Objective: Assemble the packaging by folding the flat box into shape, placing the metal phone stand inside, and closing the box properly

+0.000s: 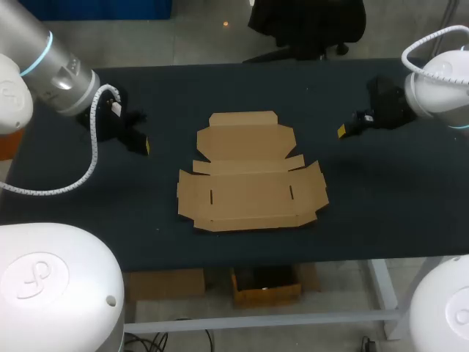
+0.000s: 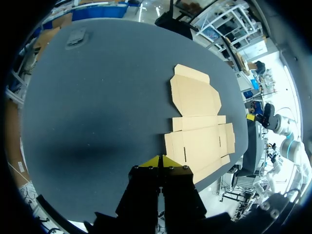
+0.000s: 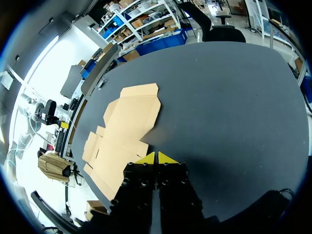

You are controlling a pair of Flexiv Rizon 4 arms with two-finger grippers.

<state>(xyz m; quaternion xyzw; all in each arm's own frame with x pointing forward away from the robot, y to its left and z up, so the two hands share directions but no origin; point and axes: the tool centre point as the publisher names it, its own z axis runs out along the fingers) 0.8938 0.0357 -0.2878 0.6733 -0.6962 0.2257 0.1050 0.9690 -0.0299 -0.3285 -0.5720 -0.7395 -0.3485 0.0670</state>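
Looking at the very start of the job, judging by how things lie: finds the flat brown cardboard box blank [image 1: 249, 176] spread unfolded at the middle of the dark table top [image 1: 381, 220], every panel and flap down against the surface, no wall raised and no crease turned up. Places the left black two-fingered gripper [image 2: 159, 160] off to one side of the blank and well apart from it, yellow tips pressed together with nothing between them. Places the right black two-fingered gripper [image 3: 156, 157] off to the other side, also well apart, tips likewise closed on nothing. Cannot pick out the metal phone stand with any certainty: notes only a small grey object [image 2: 77, 36] near a far edge of the table in the left wrist view, too small to name. Counts nothing of the task as done, then; leaves the folding of the blank into shape, the setting of the stand inside and the closing of the lid. Calls first, most likely, for parting the fingers and working them under a side flap lying flush on the table.
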